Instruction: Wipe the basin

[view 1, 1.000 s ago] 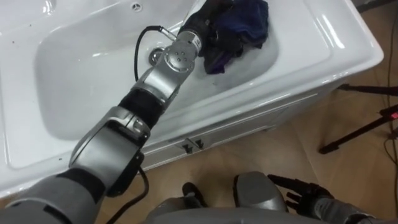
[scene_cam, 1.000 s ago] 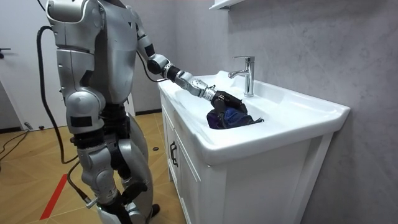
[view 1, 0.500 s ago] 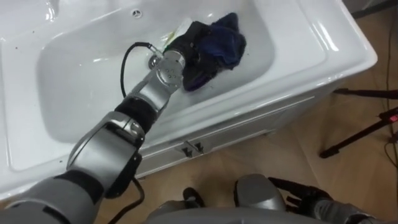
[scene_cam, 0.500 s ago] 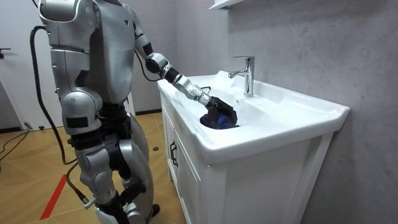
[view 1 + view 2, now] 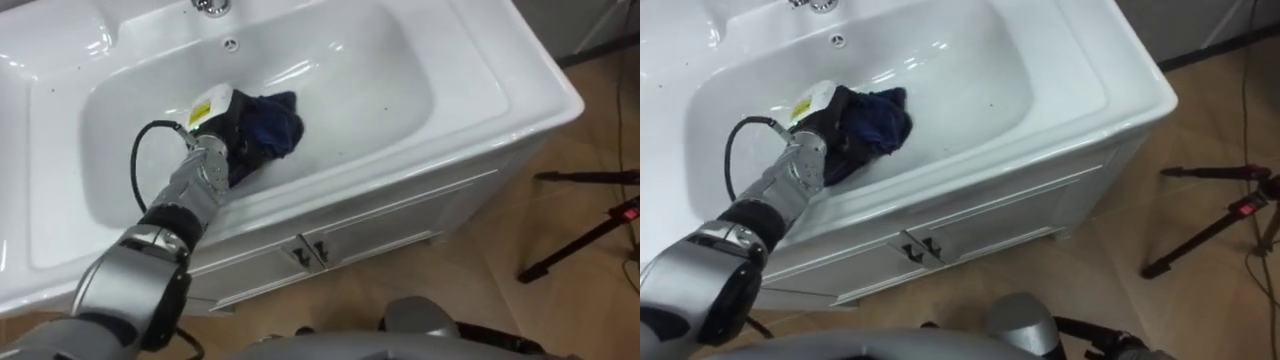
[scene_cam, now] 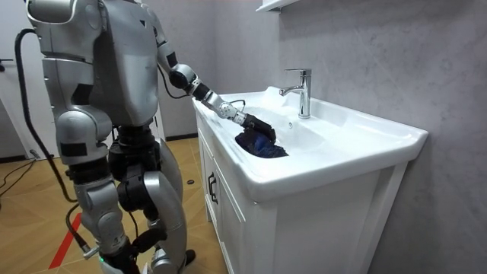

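Left eye view gives one white basin [image 5: 505,92], one cloth [image 5: 276,124] and one left hand [image 5: 230,142] inside it. The room view adds one chrome faucet [image 6: 303,91] at the back rim. Two small dark handles [image 5: 310,252] sit side by side on the white cabinet [image 5: 400,215] below.

The cloth is dark blue, crumpled into a loose lump, lying on the bowl's floor towards its left half. The left hand rests on the lump's left side; whether it grips or merely presses, I cannot tell. The right hand [image 5: 1110,348] barely shows at the lower edge, its fingers open.
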Tool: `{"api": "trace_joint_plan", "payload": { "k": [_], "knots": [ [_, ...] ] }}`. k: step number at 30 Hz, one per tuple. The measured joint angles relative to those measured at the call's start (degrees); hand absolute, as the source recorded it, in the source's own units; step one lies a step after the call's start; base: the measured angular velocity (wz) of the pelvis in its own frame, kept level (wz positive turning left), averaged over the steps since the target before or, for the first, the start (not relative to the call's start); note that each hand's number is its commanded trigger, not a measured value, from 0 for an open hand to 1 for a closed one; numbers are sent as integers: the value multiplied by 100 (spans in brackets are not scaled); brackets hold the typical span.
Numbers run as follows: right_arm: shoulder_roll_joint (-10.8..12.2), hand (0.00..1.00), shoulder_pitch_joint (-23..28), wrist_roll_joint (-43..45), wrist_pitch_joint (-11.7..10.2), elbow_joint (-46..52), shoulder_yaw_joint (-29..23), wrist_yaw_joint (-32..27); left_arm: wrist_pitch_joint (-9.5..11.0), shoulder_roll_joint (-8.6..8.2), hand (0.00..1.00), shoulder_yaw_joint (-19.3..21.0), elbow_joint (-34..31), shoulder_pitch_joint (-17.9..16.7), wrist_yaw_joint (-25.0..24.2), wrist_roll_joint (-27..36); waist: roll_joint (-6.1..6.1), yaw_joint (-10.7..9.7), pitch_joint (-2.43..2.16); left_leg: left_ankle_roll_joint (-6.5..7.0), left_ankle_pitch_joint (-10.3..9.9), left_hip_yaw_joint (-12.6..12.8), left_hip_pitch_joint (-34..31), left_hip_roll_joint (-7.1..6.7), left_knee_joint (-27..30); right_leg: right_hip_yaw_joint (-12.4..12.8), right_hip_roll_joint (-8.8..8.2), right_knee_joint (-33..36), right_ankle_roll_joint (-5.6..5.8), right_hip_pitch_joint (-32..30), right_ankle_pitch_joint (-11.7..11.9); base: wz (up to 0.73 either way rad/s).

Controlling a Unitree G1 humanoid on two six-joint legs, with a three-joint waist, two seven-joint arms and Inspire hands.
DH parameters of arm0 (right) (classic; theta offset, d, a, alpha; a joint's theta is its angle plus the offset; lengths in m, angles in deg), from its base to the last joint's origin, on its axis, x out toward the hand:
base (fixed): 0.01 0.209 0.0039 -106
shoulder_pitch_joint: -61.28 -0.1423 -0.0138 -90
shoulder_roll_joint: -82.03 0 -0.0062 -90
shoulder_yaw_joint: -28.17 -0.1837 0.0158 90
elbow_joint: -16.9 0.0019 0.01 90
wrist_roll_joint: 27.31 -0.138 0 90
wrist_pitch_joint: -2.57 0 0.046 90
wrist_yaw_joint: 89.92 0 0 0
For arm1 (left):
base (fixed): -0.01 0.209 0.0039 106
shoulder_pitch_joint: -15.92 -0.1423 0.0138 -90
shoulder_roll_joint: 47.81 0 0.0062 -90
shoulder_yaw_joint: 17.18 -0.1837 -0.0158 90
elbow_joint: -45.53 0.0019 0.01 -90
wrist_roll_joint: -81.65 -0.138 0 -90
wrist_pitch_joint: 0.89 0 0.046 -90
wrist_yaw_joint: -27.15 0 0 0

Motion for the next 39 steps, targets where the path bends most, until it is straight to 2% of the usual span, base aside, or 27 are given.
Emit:
{"api": "trace_joint_plan", "payload": {
  "k": [1,3,4,7,9,12,14,17,20,24,26,28,31,33,37,39],
  "knots": [
    [-33,0,37,7,8,0,-112,22,-30,102,100,35,0,-115,99,-215,44,5,-20,-2,1,3,4,3,3,4,5,1,-5,6,2,0],
    [-91,0,63,78,34,-2,-314,37,-69,295,100,31,0,-295,247,-554,125,5,-25,-6,4,2,7,7,1,18,4,3,-7,5,4,-2],
    [-135,0,79,101,63,-7,-384,35,-151,401,100,42,0,-403,331,-744,168,18,-33,-10,6,10,19,8,-14,21,4,4,-7,5,3,-8],
    [-181,0,119,271,161,-40,-564,6,-315,590,100,48,-11,-547,527,-1154,213,56,-33,-41,27,14,55,13,-69,1,-17,13,-18,4,-12,-4],
    [-192,0,147,314,195,-35,-667,5,-380,614,100,47,-21,-618,621,-1283,242,82,-34,-59,40,12,83,21,-99,16,-2,4,-41,12,0,-8],
    [-242,0,178,355,233,-10,-901,2,-395,616,100,106,-27,-755,733,-1637,327,85,-68,-69,45,14,104,29,-104,31,8,-2,-79,14,3,-9],
    [-348,0,221,500,259,-15,-1102,-27,-438,639,100,271,-28,-902,844,-1865,389,101,-66,-70,45,12,179,23,-115,74,24,-4,-97,65,-12,-9],
    [-432,0,194,730,261,24,-1224,-106,-447,816,100,385,-135,-1171,965,-1891,445,114,-96,-78,49,-7,222,34,-117,148,41,-14,-127,84,-27,-15],
    [-459,0,248,758,254,27,-1257,-193,-452,876,100,522,-349,-1339,1017,-1932,505,179,-126,-81,51,-10,261,71,-118,165,93,-131,-178,176,8,-7],
    [-457,0,302,1070,257,-7,-1234,-277,-452,884,100,647,-754,-1615,1060,-1938,513,419,-130,-114,30,-24,409,127,-133,159,157,-347,-221,428,32,-1],
    [-463,0,284,1152,232,-26,-1215,-334,-452,883,100,650,-1025,-1749,1081,-1914,508,433,-127,-126,29,-43,456,137,-153,55,169,-494,-245,569,46,22],
    [-463,0,290,1172,194,25,-1195,-386,-456,879,100,650,-1077,-1751,1026,-1812,497,426,-122,-138,23,-158,511,134,-169,-21,176,-621,-259,715,54,19],
    [-460,0,295,1186,163,169,-1124,-438,-464,873,100,650,-1245,-1815,1014,-1798,474,445,-107,-156,12,-203,581,132,-221,-137,187,-784,-276,887,64,18],
    [-452,0,305,1240,139,234,-1063,-436,-474,873,100,663,-1513,-1940,1020,-1588,473,457,-107,-187,-5,-281,589,131,-277,-221,201,-823,-281,919,67,20],
    [-340,0,303,1320,24,233,-730,-509,-477,833,100,707,-1901,-1935,1030,-885,373,626,-44,-250,-34,-464,696,129,-358,-378,223,-903,-288,1101,71,15],
    [-319,0,324,1377,-101,288,-595,-523,-480,834,100,794,-2279,-1929,1070,-635,325,716,-12,-288,-54,-568,694,124,-360,-466,222,-908,-287,1128,71,13]
  ]
}}
